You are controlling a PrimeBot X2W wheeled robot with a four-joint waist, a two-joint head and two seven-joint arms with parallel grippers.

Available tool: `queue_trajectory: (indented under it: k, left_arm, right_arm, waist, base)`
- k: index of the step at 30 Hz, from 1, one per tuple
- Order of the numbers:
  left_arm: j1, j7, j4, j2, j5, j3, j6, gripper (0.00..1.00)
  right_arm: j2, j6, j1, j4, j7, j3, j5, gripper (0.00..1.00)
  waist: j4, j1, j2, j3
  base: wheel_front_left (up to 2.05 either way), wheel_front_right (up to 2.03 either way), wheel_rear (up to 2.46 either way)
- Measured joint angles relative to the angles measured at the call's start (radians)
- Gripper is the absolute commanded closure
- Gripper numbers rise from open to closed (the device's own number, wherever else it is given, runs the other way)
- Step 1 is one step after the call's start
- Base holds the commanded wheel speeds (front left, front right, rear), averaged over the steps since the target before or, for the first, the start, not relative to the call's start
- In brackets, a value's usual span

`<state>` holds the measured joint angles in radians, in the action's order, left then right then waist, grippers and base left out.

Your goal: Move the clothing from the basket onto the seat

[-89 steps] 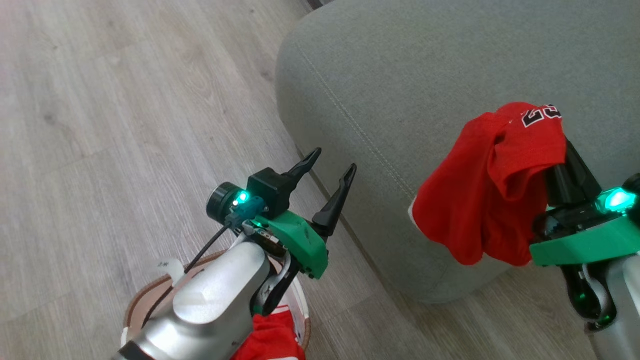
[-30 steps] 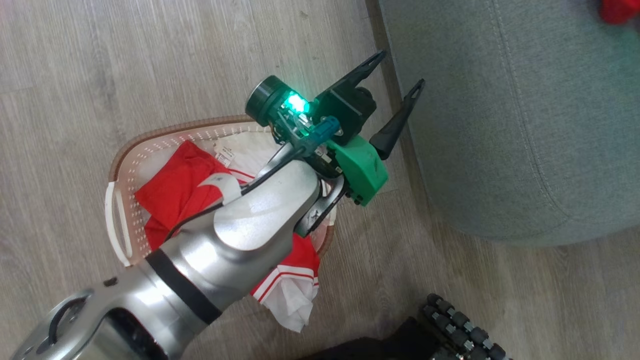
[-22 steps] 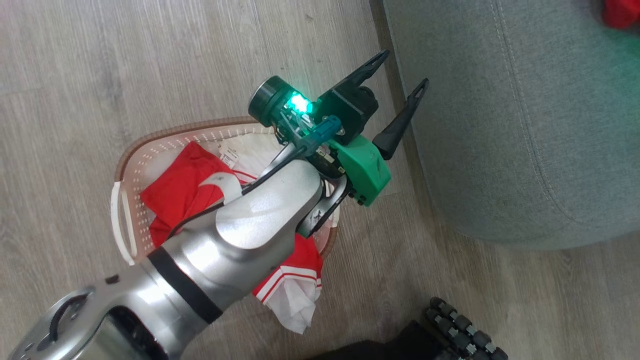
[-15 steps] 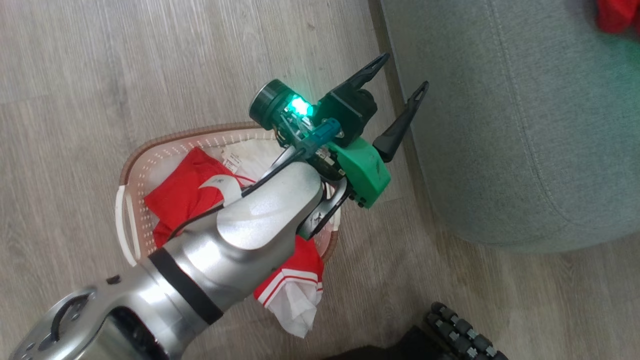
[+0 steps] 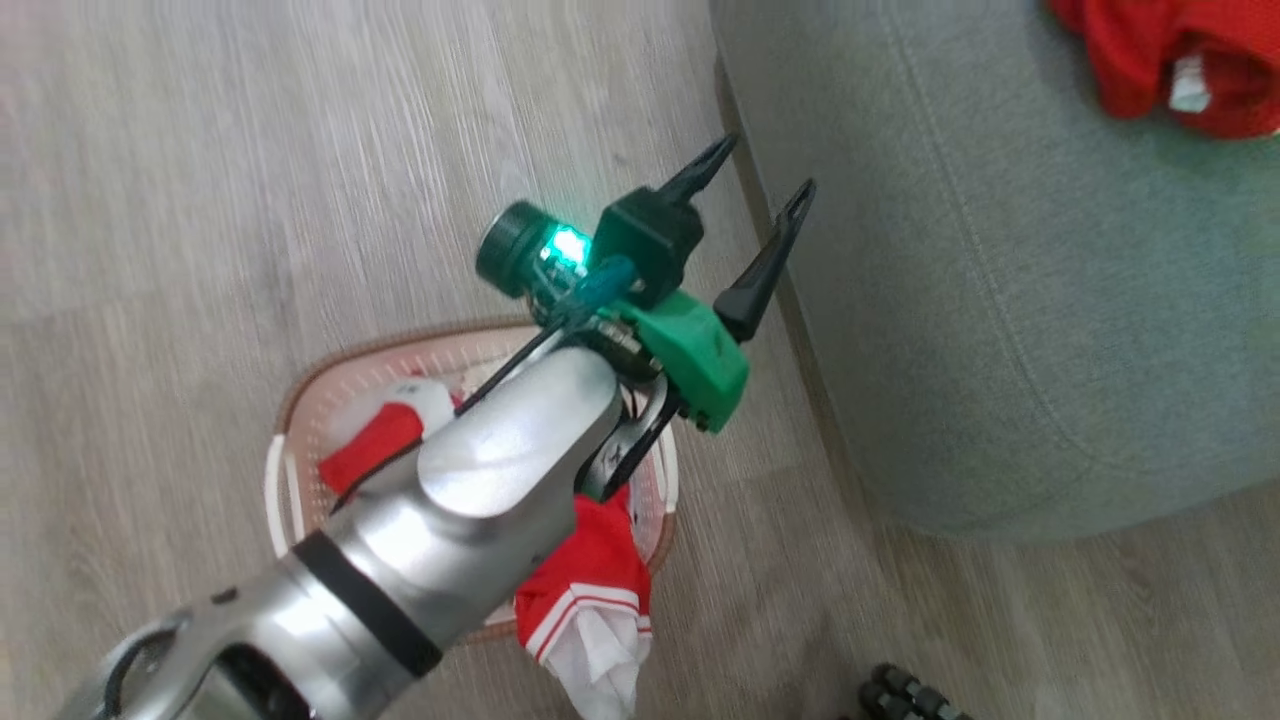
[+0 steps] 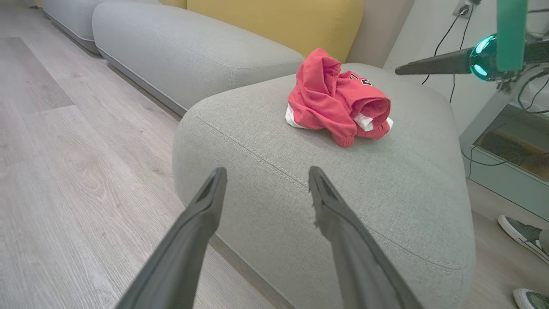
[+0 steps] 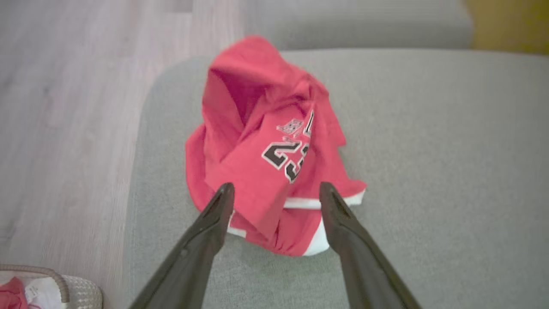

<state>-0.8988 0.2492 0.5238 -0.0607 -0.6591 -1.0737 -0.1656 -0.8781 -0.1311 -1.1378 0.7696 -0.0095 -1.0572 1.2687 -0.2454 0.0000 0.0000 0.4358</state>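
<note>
The cream basket [image 5: 292,400] with a brown rim stands on the floor under my left forearm. Red clothing with white stripe trim [image 5: 590,565] spills over its near edge. My left gripper [image 5: 765,170] is open and holds nothing, poised above the floor beside the grey-green seat [image 5: 1000,300]; its fingers [image 6: 206,206] point at the seat's corner. A second red garment [image 7: 266,141] with black numbers lies crumpled on the seat [image 7: 429,150]. My right gripper [image 7: 276,186] hangs open just above that garment's near edge, holding nothing. The basket's corner [image 7: 81,294] shows at the lower left.
Pale wood floor [image 5: 250,150] surrounds the basket. More grey sofa cushions [image 6: 184,47] and a yellow back cushion [image 6: 279,17] lie beyond the seat. A person's shoe [image 6: 521,234] and cables [image 6: 450,38] are to the seat's right. A black ribbed wheel [image 5: 910,695] is by my base.
Three seconds ago my right gripper held the red garment over the seat; now that garment lies on the seat and the gripper is open. The head camera has shifted; the left gripper stays open.
</note>
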Motion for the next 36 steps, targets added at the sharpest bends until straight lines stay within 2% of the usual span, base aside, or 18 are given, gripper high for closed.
queue_trajectory:
  k: [10,14,17,22,26,31,36]
  left_arm:
    - [0.168,0.000,-0.109,-0.050,0.014,0.129,-0.011,0.00]
    - [0.257,0.000,-0.151,-0.071,0.023,0.181,-0.012,0.00]
    - [0.326,0.000,-0.195,-0.095,0.026,0.225,-0.029,0.00]
    - [0.429,0.000,-0.248,-0.142,0.051,0.294,-0.057,0.00]
    - [0.501,0.000,-0.291,-0.163,0.066,0.346,-0.075,0.00]
    - [0.571,0.000,-0.334,-0.178,0.087,0.413,-0.099,0.00]
    - [0.635,0.000,-0.363,-0.185,0.114,0.471,-0.100,0.00]
  right_arm:
    - [-0.085,0.000,0.008,-0.086,-0.183,-0.057,0.035,0.00]
    - [-0.095,0.000,0.043,-0.100,-0.225,-0.058,0.032,0.00]
    - [-0.094,0.000,0.087,-0.102,-0.239,-0.036,0.016,0.00]
    - [-0.068,0.000,0.195,-0.139,-0.243,0.175,-0.075,0.00]
    - [-0.020,0.000,0.368,-0.185,-0.243,0.371,-0.168,0.00]
    - [0.089,0.000,0.609,-0.261,-0.243,0.597,-0.324,0.00]
    - [0.212,0.000,0.800,-0.373,-0.243,0.809,-0.474,0.00]
  waist:
    - [0.036,0.0000,0.0000,-0.151]
    - [0.068,0.0000,0.0000,-0.211]
    - [0.097,0.0000,0.0001,-0.249]
    - [0.153,-0.0001,0.0001,-0.292]
    - [0.194,0.0000,0.0000,-0.322]
    - [0.229,-0.0001,0.0000,-0.356]
    - [0.258,0.0000,0.0001,-0.378]
  base:
    - [0.00,0.00,0.00]
    - [0.00,0.00,0.00]
    - [0.00,0.00,0.00]
    - [0.00,0.00,0.00]
    - [0.00,0.00,0.00]
    - [0.00,0.00,0.00]
    - [0.00,0.00,0.00]
